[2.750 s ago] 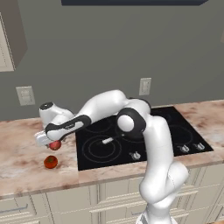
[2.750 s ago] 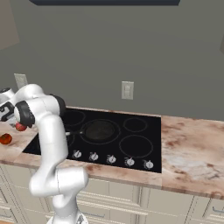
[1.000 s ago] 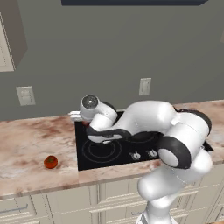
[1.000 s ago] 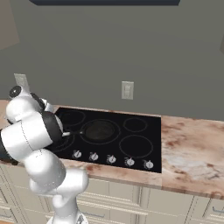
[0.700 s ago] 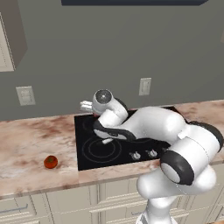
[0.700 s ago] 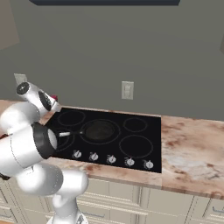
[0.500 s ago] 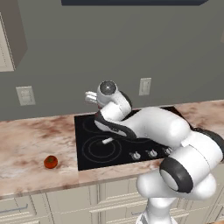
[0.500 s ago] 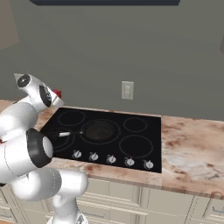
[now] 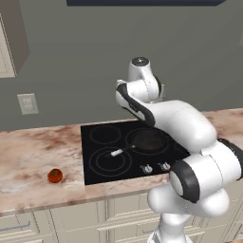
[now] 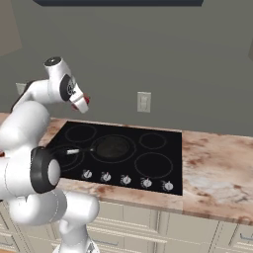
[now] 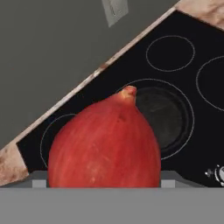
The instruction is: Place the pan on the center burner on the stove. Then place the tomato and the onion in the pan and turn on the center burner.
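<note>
The pan (image 9: 148, 140) sits on the center burner of the stove (image 9: 99, 163), middle of the left base view, its handle running down-left to a pale tip over the front-left ring. Over in the right base view the same pan (image 10: 114, 147) lies at frame center on the black glass (image 10: 158, 173), knobs lined up along the near edge below it. High in the upper left of that view the gripper (image 10: 83, 103) hangs in the air above the cooktop's back-left corner, pinching the onion (image 10: 86, 101), a dab of red at its tip. The hand view has the onion (image 11: 105, 142) huge in the lower middle, pointed tip up, with the pan (image 11: 168, 116) just behind it to the right. The tomato (image 9: 55, 175) waits alone on the counter (image 9: 28, 156), lower left of the left base view, well apart from the stove
</note>
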You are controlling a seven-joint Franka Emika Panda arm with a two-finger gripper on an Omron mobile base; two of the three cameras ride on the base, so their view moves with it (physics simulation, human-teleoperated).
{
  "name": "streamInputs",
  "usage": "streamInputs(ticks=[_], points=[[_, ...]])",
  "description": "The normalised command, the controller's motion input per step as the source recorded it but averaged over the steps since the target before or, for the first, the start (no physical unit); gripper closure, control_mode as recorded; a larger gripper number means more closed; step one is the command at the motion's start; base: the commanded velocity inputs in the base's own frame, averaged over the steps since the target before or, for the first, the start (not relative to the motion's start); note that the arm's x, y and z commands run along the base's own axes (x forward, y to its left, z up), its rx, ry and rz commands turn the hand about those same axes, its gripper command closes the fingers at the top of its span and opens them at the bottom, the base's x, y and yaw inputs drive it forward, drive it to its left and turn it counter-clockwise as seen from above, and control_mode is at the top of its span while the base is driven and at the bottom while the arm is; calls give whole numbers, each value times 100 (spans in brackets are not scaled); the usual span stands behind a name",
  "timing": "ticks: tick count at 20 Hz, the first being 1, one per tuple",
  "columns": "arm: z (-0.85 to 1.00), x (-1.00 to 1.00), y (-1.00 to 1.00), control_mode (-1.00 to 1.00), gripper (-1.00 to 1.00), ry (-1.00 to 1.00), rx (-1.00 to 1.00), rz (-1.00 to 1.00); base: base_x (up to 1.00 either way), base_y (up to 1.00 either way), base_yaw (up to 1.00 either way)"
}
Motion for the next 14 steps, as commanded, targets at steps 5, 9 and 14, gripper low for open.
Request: streamInputs(ticks=[5,9,14], points=[[-1,-14,-76,-100,100,22,2,0,0,0,0],[-22,-34,-61,-100,100,3,0,0,0,0,0],[-41,-36,-44,-100,100,0,0,6,0,0,0]])
